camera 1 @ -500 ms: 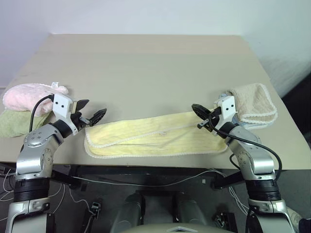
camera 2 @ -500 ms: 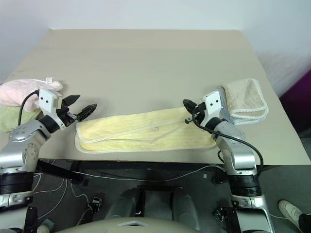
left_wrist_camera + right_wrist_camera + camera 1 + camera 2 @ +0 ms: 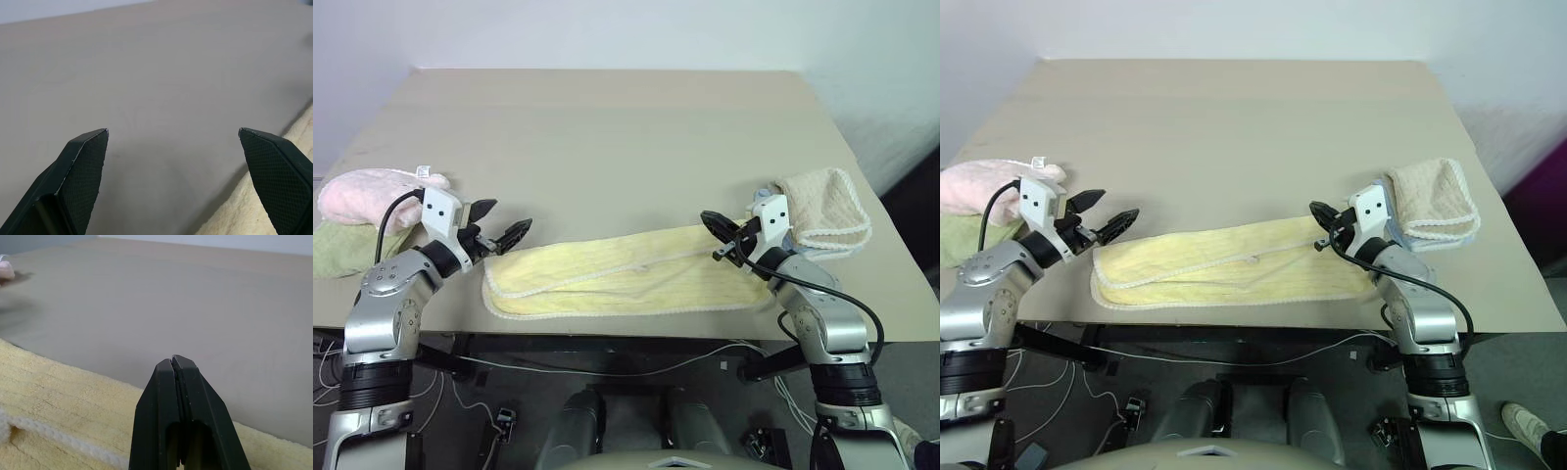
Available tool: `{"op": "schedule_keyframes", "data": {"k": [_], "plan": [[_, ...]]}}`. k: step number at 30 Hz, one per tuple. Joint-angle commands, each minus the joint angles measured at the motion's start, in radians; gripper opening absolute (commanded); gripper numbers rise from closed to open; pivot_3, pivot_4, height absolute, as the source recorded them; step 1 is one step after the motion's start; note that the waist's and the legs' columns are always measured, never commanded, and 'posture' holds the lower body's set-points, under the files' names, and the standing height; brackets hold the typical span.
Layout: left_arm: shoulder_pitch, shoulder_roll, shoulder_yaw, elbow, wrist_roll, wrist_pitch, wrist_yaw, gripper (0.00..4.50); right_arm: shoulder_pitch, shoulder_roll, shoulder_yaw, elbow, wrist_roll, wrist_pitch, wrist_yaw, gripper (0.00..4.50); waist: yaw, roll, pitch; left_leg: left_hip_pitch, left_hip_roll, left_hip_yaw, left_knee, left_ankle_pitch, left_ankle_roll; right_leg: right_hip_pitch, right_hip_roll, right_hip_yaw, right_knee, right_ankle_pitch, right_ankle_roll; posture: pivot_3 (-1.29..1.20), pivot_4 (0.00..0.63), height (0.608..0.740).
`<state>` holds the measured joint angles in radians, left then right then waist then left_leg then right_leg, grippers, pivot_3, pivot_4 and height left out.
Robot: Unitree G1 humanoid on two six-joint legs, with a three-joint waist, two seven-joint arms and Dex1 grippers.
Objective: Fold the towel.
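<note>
Left gripper (image 3: pixel 499 223) is spread wide with nothing in it, hanging just off the left end of the towel (image 3: pixel 626 272), over bare table (image 3: pixel 607 127). In its wrist view you can see one black fingertip (image 3: pixel 85 166) over plain tabletop and the other over the towel's edge. Further left of the towel there's a fluffy pink towel (image 3: pixel 367 194) lying on a green cloth (image 3: pixel 337 250) at the table's left edge.

The towel itself is pale yellow, a long strip lying flat along the near edge of the table, already doubled lengthwise with the pale hem running along the top layer.

Right gripper (image 3: pixel 717 231) is pressed together, holding nothing, sitting over the towel's right end. Just right of the towel, a folded beige towel (image 3: pixel 827 206) with a white scalloped edge.
</note>
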<state>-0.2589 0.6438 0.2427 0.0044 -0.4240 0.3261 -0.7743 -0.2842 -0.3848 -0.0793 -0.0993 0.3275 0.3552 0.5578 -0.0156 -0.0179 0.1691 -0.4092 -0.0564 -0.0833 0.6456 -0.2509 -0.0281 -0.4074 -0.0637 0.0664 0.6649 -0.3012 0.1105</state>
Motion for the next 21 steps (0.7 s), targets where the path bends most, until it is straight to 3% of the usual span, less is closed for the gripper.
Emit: {"op": "schedule_keyframes", "data": {"k": [1, 7, 12, 17, 21], "plan": [[-0.012, 0.061, -0.016, 0.014, 0.019, -0.054, -0.095, 4.47, -0.035, 0.007, -0.003, 0.008, -0.006, -0.033, -0.005, 0.0, -0.002, 0.0, 0.0, 0.0, 0.0, 0.0, 0.0, 0.0, 0.0, 0.0, 0.0, 0.0, 0.0, 0.0, 0.0, 0.0, 0.15, 0.74], [-0.039, 0.182, -0.045, 0.113, 0.053, -0.128, -0.269, 4.47, -0.048, 0.031, 0.008, 0.03, -0.017, -0.057, -0.013, 0.0, -0.003, 0.001, 0.0, 0.0, 0.0, 0.0, -0.001, 0.0, 0.0, 0.0, 0.0, 0.0, 0.0, 0.0, 0.0, 0.0, 0.15, 0.74], [-0.089, 0.335, -0.122, 0.254, 0.113, -0.272, -0.538, 4.47, -0.024, 0.043, 0.0, 0.021, -0.018, -0.072, -0.036, 0.0, -0.002, 0.001, 0.001, 0.0, 0.0, 0.0, -0.001, 0.0, 0.0, 0.0, 0.0, 0.0, -0.001, 0.0, 0.0, 0.0, 0.15, 0.74], [-0.206, 0.415, -0.221, 0.394, 0.143, -0.331, -0.795, 4.47, -0.007, 0.066, 0.008, 0.012, -0.021, -0.084, -0.062, 0.0, -0.002, 0.002, 0.001, 0.0, 0.0, 0.0, -0.001, 0.0, 0.0, 0.0, 0.0, -0.001, -0.001, 0.0, 0.0, 0.0, 0.15, 0.74], [-0.234, 0.473, -0.343, 0.41, 0.115, -0.391, -0.84, 4.47, 0.015, 0.089, 0.012, -0.003, -0.027, -0.092, -0.086, 0.0, -0.006, 0.002, 0.001, 0.0, 0.0, 0.0, -0.001, 0.0, 0.0, 0.0, 0.0, -0.001, 0.0, 0.0, 0.0, 0.0, 0.15, 0.74]]}}
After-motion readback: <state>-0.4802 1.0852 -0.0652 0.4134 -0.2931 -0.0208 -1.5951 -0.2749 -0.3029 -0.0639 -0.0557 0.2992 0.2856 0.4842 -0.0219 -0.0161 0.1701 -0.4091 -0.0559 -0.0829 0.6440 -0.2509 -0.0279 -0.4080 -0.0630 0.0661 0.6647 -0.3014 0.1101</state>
